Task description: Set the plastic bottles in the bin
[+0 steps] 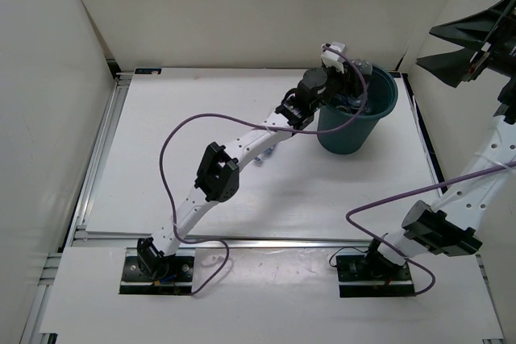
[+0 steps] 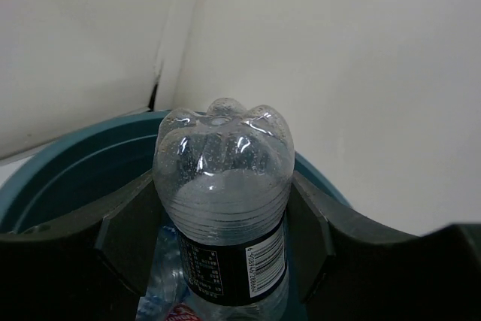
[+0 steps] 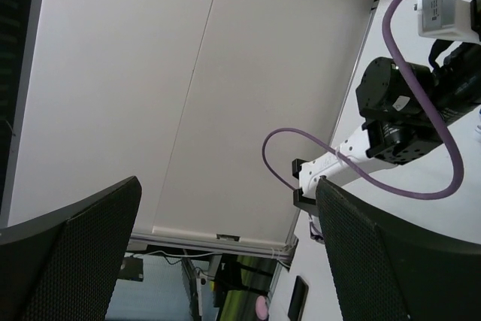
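My left gripper (image 1: 351,80) (image 2: 220,212) hangs over the mouth of the dark teal bin (image 1: 355,130) and is shut on a clear plastic bottle (image 2: 222,186) with a dark label, its lumpy base pointing up. The bin's rim (image 2: 68,163) curves behind the fingers (image 2: 128,223). Below the held bottle, inside the bin, lie a bottle with a blue label (image 2: 159,287) and a bit of red label (image 2: 180,312). My right gripper (image 1: 463,46) (image 3: 225,253) is open and empty, raised high at the far right.
The bin stands at the back right of the white table, near the back wall. A small bluish clear object (image 1: 262,156) peeks out on the table from under my left forearm. Purple cables loop off both arms. The right wrist view shows my left arm (image 3: 406,110).
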